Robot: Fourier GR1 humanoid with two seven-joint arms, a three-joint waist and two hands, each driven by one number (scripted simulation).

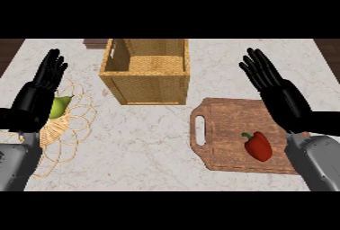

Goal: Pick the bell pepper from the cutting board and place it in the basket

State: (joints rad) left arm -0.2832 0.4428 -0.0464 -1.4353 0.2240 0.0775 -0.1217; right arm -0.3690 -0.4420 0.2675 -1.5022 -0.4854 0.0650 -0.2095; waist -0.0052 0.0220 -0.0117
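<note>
a pale marbled desk (146, 143) fills almost the whole head view, with a strip of dark flooring showing past its far corners. on it is the woven basket (147, 85), a tall, square-sided box of light wicker that stands at the far middle of the desk, its open mouth facing up and a slot handle cut in its left wall. nothing shows inside it. to the right and nearer lies the brown wooden cutting board (229, 121), rounded at the corners, with a long handle slot along its left edge; its far left corner sits just beside the basket's near right corner, and its right part is hidden under the right forearm.

the two grey forearms come in from the lower edge. the right hand (272, 85) is held up over the far right part of the board, fingers straight and fanned a little, holding nothing. the left hand (41, 85) stands the same way at the left edge, spread and empty, resting.

under the left hand lies a flat wire-and-straw mat (69, 130) of looping rings, and on it a green pear (61, 106), partly covered by the hand.

the red bell pepper (259, 146), green stem pointing to the far left, lies on the near right part of the cutting board, close beside the right forearm and well apart from the basket.
</note>
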